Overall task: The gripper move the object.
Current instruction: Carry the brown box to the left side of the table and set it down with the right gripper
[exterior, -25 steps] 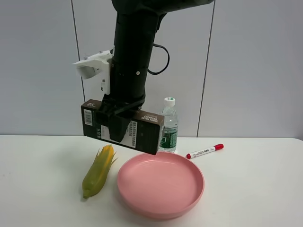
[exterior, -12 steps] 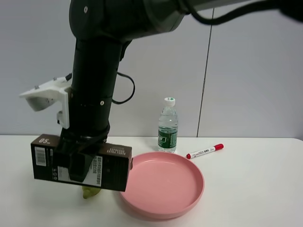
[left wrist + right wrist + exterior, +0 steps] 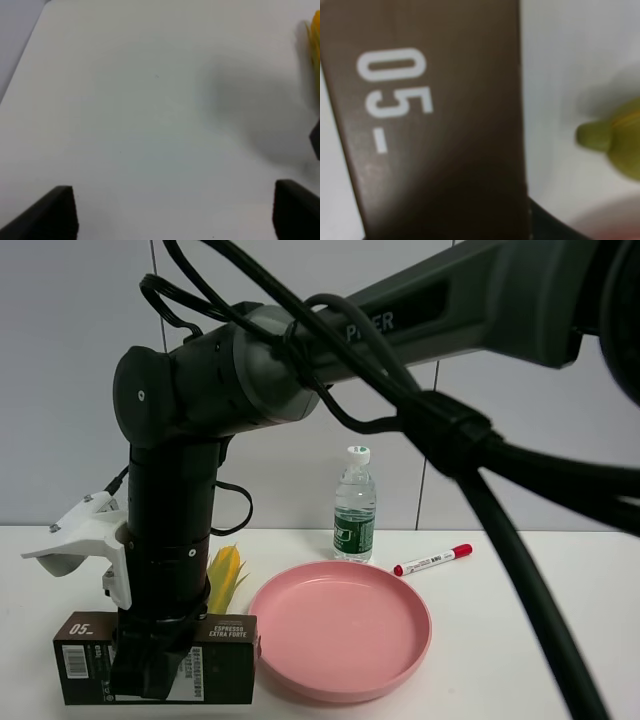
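Observation:
The dark brown carton [image 3: 225,665] with white "05" and "ESPRESSO EXTRA FORTE" lies lengthwise low at the table's front left, at or just above the surface. My right gripper [image 3: 150,670], on the thick dark arm reaching across from the right, is shut on the carton's middle from above. The right wrist view shows the carton's "05" end [image 3: 430,125] close up. My left gripper [image 3: 172,212] is open and empty over bare white table, with only its black fingertips [image 3: 55,212] showing. It is not seen in the exterior view.
A green-yellow corn cob [image 3: 225,575] lies just behind the carton, partly hidden by the arm; its tip shows in the right wrist view [image 3: 615,145]. A pink plate [image 3: 415,640] sits right of the carton. A water bottle [image 3: 355,510] and a red-capped marker [image 3: 432,560] are behind.
The right arm carried the carton from above the plate's left rim down and to the left, to table level in front of the corn cob. The carton stays gripped.

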`<action>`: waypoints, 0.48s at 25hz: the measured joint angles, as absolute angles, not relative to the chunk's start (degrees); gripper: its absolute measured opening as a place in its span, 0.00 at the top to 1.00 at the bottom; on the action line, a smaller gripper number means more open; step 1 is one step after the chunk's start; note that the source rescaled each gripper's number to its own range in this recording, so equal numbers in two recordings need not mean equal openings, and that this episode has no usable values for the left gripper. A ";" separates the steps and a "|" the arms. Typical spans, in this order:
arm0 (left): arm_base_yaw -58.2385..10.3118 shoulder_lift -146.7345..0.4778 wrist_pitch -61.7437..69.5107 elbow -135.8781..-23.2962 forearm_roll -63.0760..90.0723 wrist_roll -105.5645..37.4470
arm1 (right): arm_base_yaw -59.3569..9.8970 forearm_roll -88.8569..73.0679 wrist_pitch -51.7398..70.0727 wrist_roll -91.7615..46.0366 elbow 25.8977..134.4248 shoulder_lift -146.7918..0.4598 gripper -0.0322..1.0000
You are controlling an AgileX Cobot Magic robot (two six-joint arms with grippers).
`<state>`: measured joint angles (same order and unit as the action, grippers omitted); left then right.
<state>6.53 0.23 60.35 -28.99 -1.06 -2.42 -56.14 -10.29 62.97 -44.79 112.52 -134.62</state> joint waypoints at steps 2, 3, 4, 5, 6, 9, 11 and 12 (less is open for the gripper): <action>6.53 0.23 60.35 -28.99 -1.06 -2.42 | -56.14 -10.23 59.79 -43.95 112.52 -134.87 0.96; 6.53 0.23 60.35 -28.99 -1.06 -2.42 | -56.14 -10.16 58.90 -43.59 112.52 -135.00 0.96; 6.53 0.23 60.35 -28.99 -1.06 -2.42 | -56.14 -9.98 58.53 -43.46 112.52 -135.24 0.96; 6.53 0.23 60.35 -28.99 -1.06 -2.42 | -56.14 -9.57 58.48 -42.99 112.52 -135.65 0.96; 6.53 0.23 60.35 -28.99 -1.06 -2.42 | -56.14 -8.88 58.63 -42.49 112.52 -136.11 0.96; 6.53 0.23 60.35 -28.99 -1.06 -2.42 | -56.14 -7.02 58.84 -40.55 112.52 -137.23 0.96; 6.53 0.23 60.35 -28.99 -1.06 -2.42 | -56.14 -6.52 58.84 -39.93 112.52 -137.70 0.96; 6.53 0.23 60.35 -28.99 -1.06 -2.42 | -56.14 -6.34 58.84 -39.64 112.52 -137.91 0.96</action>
<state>6.53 0.23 60.35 -28.99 -1.06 -2.42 -56.14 -6.34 58.84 -39.64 112.52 -137.91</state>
